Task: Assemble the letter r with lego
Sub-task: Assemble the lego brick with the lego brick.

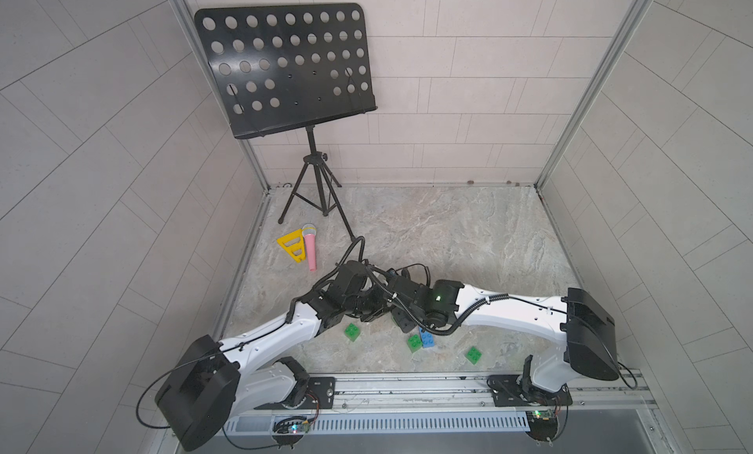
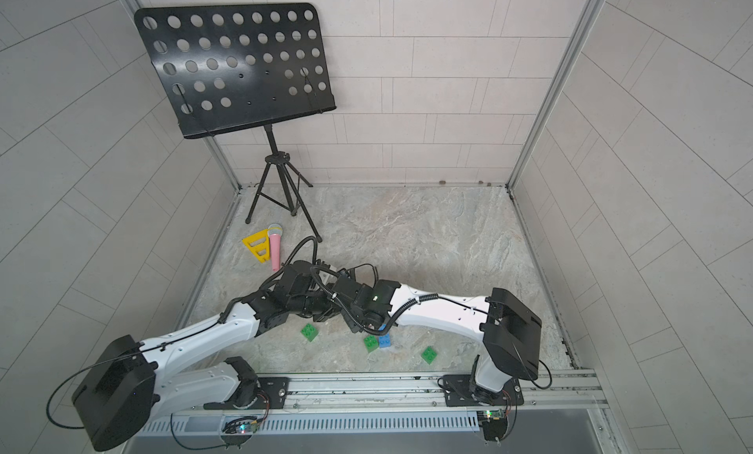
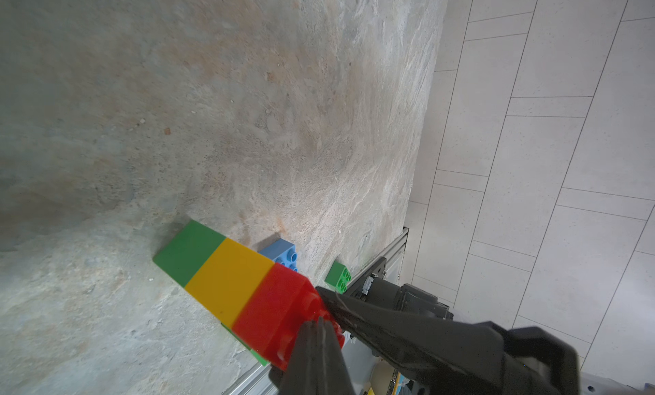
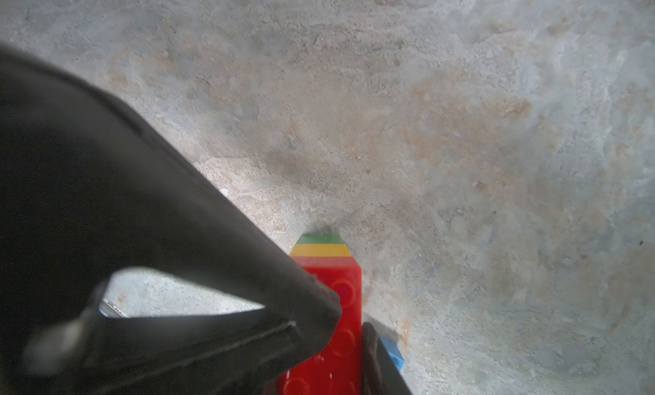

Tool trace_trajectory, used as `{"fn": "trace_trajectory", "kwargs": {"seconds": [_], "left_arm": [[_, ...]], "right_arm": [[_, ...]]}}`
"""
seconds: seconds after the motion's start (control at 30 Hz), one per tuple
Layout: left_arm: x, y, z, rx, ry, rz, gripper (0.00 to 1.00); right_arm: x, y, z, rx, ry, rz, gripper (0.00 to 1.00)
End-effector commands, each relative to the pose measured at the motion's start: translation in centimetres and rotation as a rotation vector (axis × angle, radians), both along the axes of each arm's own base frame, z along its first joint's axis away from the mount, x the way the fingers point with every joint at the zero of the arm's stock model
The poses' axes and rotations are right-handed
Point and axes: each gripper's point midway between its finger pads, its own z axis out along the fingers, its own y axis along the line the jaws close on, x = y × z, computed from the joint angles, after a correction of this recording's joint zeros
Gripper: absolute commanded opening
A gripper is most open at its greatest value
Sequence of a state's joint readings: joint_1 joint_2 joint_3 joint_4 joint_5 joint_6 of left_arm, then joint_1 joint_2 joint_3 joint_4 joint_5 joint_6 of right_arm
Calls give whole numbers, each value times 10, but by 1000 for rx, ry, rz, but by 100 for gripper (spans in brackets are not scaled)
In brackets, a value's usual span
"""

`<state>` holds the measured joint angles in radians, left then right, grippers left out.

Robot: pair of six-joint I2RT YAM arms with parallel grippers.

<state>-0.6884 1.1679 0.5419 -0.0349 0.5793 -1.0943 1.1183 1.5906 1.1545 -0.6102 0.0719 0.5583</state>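
Left wrist view: stack of three bricks, bottom green brick (image 3: 188,249) toward the desk (image 3: 248,109), yellow brick (image 3: 230,279) in the middle, red brick (image 3: 273,304) on top. Left gripper (image 3: 317,327): fully closed, fingers pressed together, tip at the red brick's studded top, nothing held. Right gripper (image 4: 329,343): narrowly apart, clamped on the red brick; one finger (image 4: 374,354) flat against its side, the other hidden behind the left gripper. Both top views: stack hidden beneath the two wrists, left of centre. Near edge, left to right: left green brick (image 1: 352,332), middle green brick (image 1: 415,343) just beside blue brick (image 1: 426,338), right green brick (image 1: 474,354). Far left: music stand (image 1: 285,68), yellow triangle (image 1: 291,246), pink microphone (image 1: 310,252).
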Motion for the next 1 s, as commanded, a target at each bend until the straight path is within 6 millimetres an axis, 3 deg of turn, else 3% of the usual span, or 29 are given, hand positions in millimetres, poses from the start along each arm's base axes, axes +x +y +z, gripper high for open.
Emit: {"fn": "trace_trajectory", "kwargs": {"seconds": [0.0,0.73,0.97], "left_arm": [[-35,42,-71,268,181,13,0],[-56,59,-101,339,242,-1,0],[-66,69,-111,354,265,16,0]], "right_arm": [[-8,2,-8,-42,3,76,13],[-16,-5,-20,-67,21,35,12],[-17,-4,-18,-55,27,33,7]]}}
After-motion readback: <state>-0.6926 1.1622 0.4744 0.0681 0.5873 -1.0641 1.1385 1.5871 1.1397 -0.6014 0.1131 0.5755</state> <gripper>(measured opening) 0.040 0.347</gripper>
